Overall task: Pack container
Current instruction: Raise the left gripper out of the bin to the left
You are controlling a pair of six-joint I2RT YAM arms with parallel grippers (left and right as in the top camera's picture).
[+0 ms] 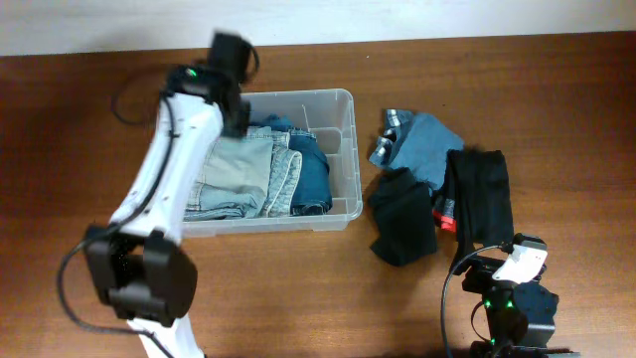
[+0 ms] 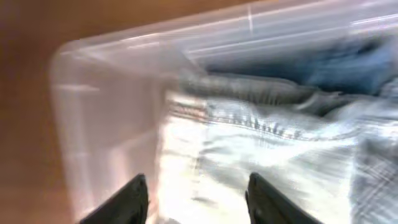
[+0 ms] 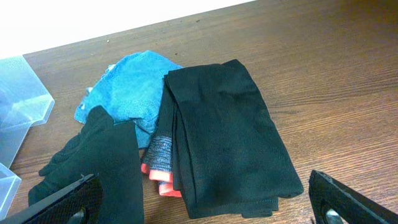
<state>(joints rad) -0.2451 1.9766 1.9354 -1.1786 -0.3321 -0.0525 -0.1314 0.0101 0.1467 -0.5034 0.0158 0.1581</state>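
Note:
The clear plastic container (image 1: 343,159) sits left of the table's middle and holds folded light denim (image 1: 238,164) and darker blue jeans (image 1: 313,169). My left gripper (image 2: 198,199) is open and empty, hovering over the container's back left corner (image 2: 93,106) above the pale denim (image 2: 261,143); the view is blurred. My right gripper (image 3: 205,208) is open and empty at the front right, just short of a folded black garment (image 3: 224,130). A second black garment (image 3: 99,162), a blue cloth (image 3: 130,90) and a grey and coral piece (image 3: 160,165) lie beside it.
The loose clothes pile lies right of the container: black garments (image 1: 402,214) (image 1: 482,194), blue cloth (image 1: 422,144) with a small grey item (image 1: 393,121) at its back. Bare brown wood surrounds it. The table's back edge meets a white wall.

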